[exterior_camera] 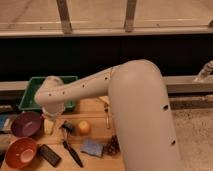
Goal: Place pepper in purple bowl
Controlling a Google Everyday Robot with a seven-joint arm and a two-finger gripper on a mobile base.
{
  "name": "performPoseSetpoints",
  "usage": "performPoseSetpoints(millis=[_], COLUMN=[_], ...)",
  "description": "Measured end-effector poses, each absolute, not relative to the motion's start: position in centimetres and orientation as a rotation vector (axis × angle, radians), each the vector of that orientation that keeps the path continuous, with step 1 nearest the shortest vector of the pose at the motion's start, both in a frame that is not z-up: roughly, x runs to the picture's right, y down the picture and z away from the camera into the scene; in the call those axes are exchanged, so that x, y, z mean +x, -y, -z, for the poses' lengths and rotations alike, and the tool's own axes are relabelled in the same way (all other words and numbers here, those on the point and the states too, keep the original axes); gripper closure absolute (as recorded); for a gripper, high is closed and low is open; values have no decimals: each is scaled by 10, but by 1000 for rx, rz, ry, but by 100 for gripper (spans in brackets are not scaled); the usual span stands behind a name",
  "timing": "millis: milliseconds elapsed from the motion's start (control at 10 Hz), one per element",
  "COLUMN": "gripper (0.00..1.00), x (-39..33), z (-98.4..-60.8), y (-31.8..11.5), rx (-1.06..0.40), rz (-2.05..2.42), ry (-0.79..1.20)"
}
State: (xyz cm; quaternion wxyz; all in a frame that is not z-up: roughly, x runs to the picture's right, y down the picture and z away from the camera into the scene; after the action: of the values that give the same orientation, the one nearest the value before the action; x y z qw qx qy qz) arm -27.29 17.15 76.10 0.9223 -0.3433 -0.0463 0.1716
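The purple bowl [25, 124] sits at the left of the wooden table. My arm reaches in from the right, and its white wrist hangs over the table's back left. My gripper [49, 124] points down just to the right of the purple bowl, close to its rim. The pepper does not show; the spot beside the bowl is covered by the gripper.
An orange-brown bowl [20, 152] stands in front of the purple one. A green tray [31, 93] lies behind. An orange fruit [83, 127], a black-handled tool [70, 147], a black flat object [50, 155], a blue sponge [92, 148] and a dark lumpy object [113, 145] lie on the table [95, 112].
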Motion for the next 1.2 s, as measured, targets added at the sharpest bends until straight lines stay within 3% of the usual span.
performPoseSetpoints(millis=[600,1200], gripper=[20,20], x=[-280,-308], z=[-762,-789], y=[-177,-195], rx=[-725,-797], rz=[-341,-320], ry=[110,131])
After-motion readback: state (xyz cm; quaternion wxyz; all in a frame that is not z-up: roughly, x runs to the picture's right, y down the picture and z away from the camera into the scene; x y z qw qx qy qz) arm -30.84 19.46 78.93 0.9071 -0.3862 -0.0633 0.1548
